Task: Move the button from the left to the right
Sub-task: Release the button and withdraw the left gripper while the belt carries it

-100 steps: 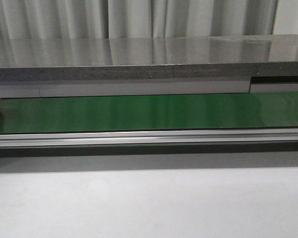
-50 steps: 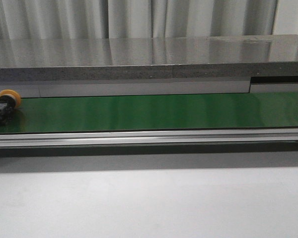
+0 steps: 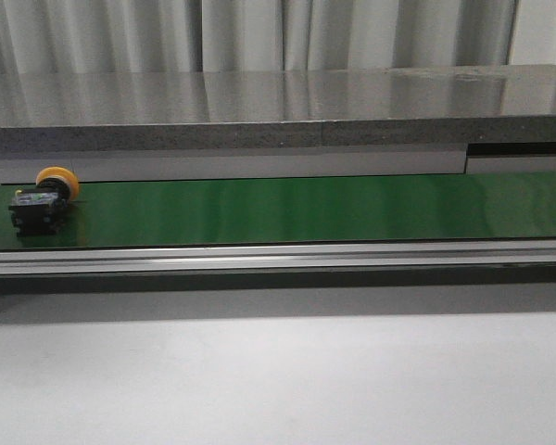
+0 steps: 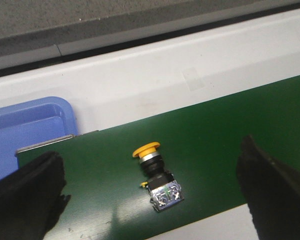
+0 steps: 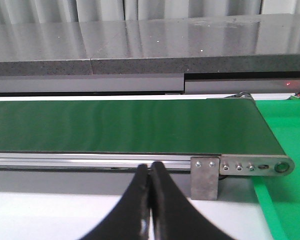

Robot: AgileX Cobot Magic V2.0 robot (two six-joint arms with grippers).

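The button [image 3: 44, 197] lies on its side at the far left end of a green conveyor belt [image 3: 306, 209]. Its round yellow-orange cap points toward the back of the belt and its black boxy body toward us. In the left wrist view the same button [image 4: 155, 175] sits between the two dark fingers, touching neither, with the belt's end and a blue bin [image 4: 30, 125] just beyond it.

Our left gripper [image 4: 150, 192] hangs above the button with its jaws spread wide and holding nothing. Our right gripper [image 5: 150, 190] waits near the belt's right end with its jaws pressed together, empty. A bright green tray [image 5: 285, 140] sits past that end. Neither arm shows in the front view.

We judge that the task is under way, since the left gripper has set the button on the belt and let go, and the button is riding right.

To do the next step well, we would open the right gripper and centre its jaws over the black body rather than the rounded cap, which could slip. We would lower until the fingers straddle the body close to the belt, then close on its flat sides. As the belt is carrying the button along, timing matters. Behind the belt runs a grey bench [image 3: 259, 97] with pale curtains beyond.
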